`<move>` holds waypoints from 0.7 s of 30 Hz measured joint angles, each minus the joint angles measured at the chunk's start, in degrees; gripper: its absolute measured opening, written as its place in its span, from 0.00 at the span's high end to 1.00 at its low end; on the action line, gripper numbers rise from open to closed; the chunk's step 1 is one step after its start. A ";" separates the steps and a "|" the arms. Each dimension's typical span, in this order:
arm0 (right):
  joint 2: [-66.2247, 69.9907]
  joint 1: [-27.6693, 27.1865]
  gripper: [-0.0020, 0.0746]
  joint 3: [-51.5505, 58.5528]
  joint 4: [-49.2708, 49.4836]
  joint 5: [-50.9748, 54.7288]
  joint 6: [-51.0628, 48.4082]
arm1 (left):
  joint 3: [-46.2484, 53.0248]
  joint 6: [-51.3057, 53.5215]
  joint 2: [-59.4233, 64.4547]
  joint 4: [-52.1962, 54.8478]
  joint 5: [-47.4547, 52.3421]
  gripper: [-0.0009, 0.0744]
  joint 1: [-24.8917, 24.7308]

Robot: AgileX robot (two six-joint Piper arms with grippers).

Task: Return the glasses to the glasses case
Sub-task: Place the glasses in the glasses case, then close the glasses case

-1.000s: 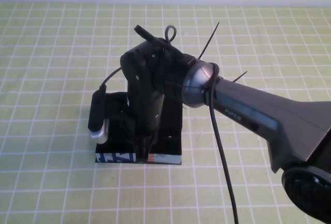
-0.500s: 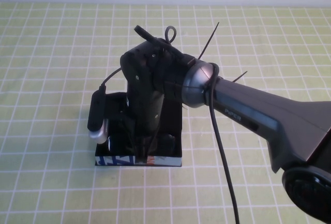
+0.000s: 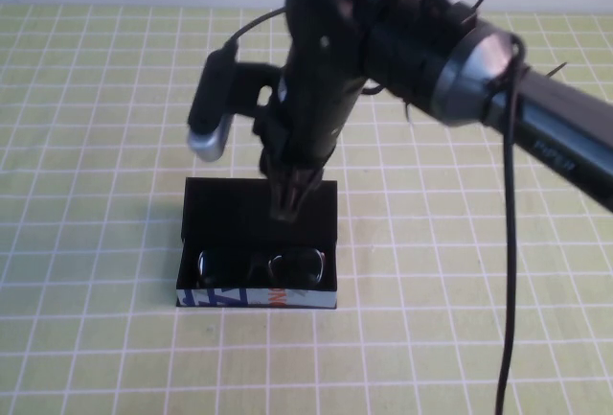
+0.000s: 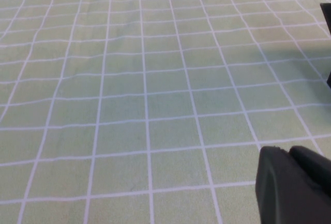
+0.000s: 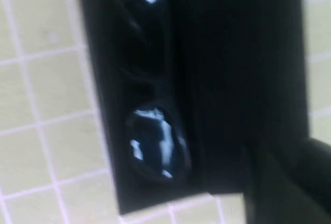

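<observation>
- The left gripper appears only in its own wrist view, as a dark edge over bare green grid-patterned cloth; I cannot tell how its jaws stand, and nothing shows in its hold.
- Silver-tipped wrist camera: mounted on the left flank of the right arm's wrist, well above the cloth.
- The glasses case lies open just below the right gripper's fingertips, its lid laid back flat toward the far side and its blue, white and orange printed front edge on the near side.
- The glasses rest inside the case's tray, along the printed front edge, lenses facing up and catching light; they sit below and slightly nearer than the fingertips, apart from them. The right wrist view shows the same pair inside the black lining.
- The right gripper hangs above the open lid, pointing down, fingers drawn narrowly together with at most a slight gap, holding nothing.
- The right arm reaches in from the right, a black cable trailing down beside it.
</observation>
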 joint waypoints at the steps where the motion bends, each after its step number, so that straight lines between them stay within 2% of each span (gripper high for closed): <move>1: -0.32 -0.77 0.82 0.00 0.00 0.12 0.15 | 0.00 0.00 0.00 0.00 0.00 0.99 0.00; 3: -0.56 -2.33 0.92 0.00 0.43 0.12 0.36 | 0.00 0.00 0.00 0.00 0.00 0.99 0.00; 6: -0.93 -5.19 0.97 0.00 2.58 0.21 0.61 | 0.00 0.00 0.00 0.00 0.00 0.99 0.00; 14: -0.94 -11.83 0.99 0.00 18.73 0.34 2.00 | 0.00 0.00 0.00 0.00 0.00 0.99 0.00; 17: -0.94 -12.70 0.99 0.00 20.42 0.34 2.12 | 0.00 0.76 0.00 0.28 -1.01 0.99 0.00; 21: -0.94 -14.14 0.99 0.00 22.13 0.34 2.12 | 0.00 -2.51 0.00 -1.95 -7.90 0.99 0.00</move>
